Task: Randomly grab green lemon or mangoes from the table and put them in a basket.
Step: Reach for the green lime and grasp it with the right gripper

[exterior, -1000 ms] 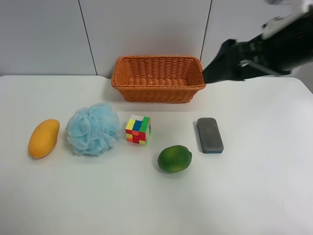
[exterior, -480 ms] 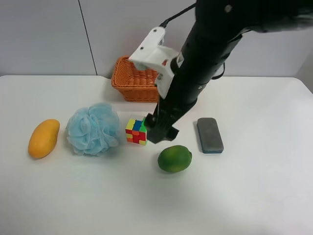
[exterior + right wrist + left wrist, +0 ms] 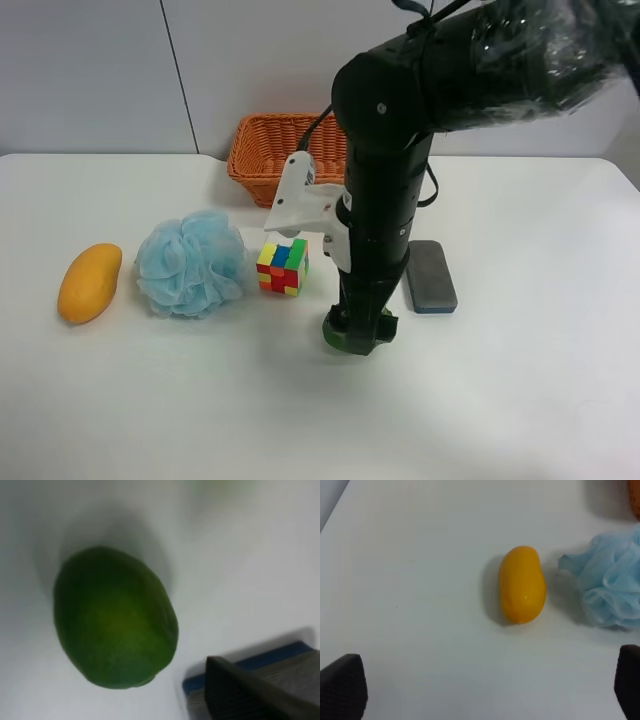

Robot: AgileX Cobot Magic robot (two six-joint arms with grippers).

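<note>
Going for the green lemon [image 3: 115, 617] first, since my right hand [image 3: 358, 335] is parked straight above it, low enough that the arm hides most of the fruit from the high camera. Only one finger [image 3: 250, 692] shows up close, and it sits clear of the lemon, so I'd call that hand spread, nothing gripped yet. My left hand [image 3: 485, 680] hangs released over the mango [image 3: 521, 584], which lies well apart from the lemon, past the cube [image 3: 283, 266] and the blue pouf [image 3: 192, 262]. The grey block [image 3: 432, 275] is just beside the lemon, and the basket [image 3: 262, 160] is beyond it toward the wall. Plain white surface [image 3: 520, 380], pale panelled wall behind.
</note>
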